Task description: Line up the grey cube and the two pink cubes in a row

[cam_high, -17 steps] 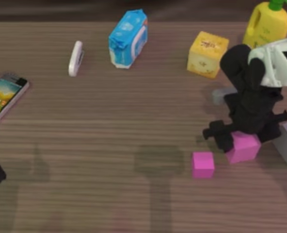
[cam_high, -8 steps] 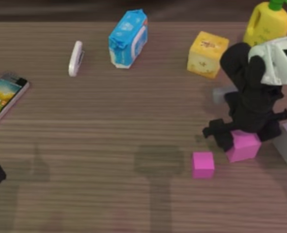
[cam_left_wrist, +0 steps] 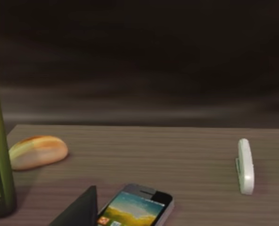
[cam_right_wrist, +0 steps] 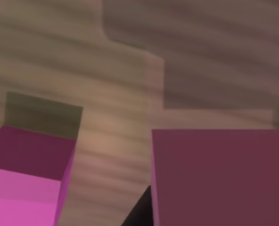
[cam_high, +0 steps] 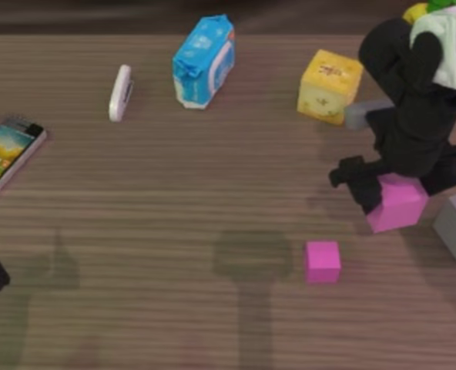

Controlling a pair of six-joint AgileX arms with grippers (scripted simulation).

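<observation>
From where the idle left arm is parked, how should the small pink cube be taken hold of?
Come straight down from above and close the tool on two opposite flat side faces of the small pink cube. It sits flat and nearly square to the table edges, with bare wood on every side. The larger pink cube is well apart, in the right tool.

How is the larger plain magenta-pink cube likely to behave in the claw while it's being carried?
The larger plain magenta-pink cube looks rigid and flat-faced, so it probably won't deform or roll. The right claw appears to grip it near the top, and the cube sits skewed to the table grain, so it might twist slightly. Its smooth faces could be a little slippery.
</observation>
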